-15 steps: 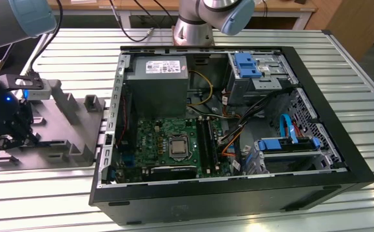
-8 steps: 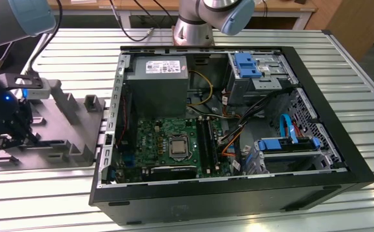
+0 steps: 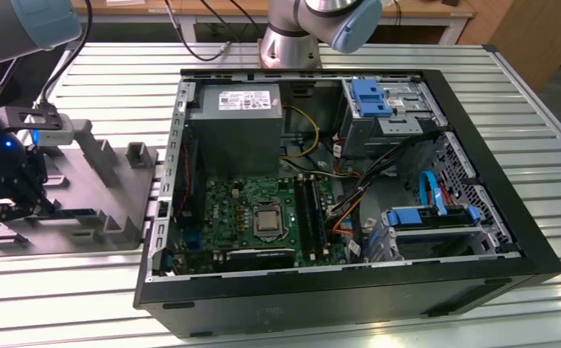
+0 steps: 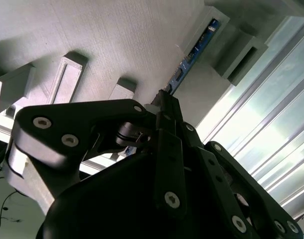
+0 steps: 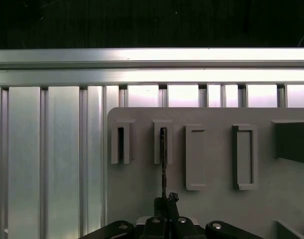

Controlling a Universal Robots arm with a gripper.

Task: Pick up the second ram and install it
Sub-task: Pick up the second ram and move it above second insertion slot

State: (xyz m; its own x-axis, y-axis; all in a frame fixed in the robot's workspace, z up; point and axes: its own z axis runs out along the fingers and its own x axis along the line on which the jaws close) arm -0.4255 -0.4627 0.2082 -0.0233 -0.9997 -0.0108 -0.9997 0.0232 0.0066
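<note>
Gripper (image 5: pixel 164 200) clamped on end of second ram (image 4: pixel 192 54). Stick stands in slot of grey holder (image 3: pixel 68 174) (beside computer case (image 3: pixel 338 297)). Risk: a tilted lift jams the stick, or it slips.

No text is legible in any view. Upper centre of the exterior view, a white label (image 3: pixel 248 101) sits on the grey power supply box (image 3: pixel 232 138); its print is too small to read. Motherboard (image 3: pixel 251 210) markings, lower centre, are indistinct. In the second wrist view, the second ram (image 4: pixel 194 50) carries pale marks that cannot be read.
</note>
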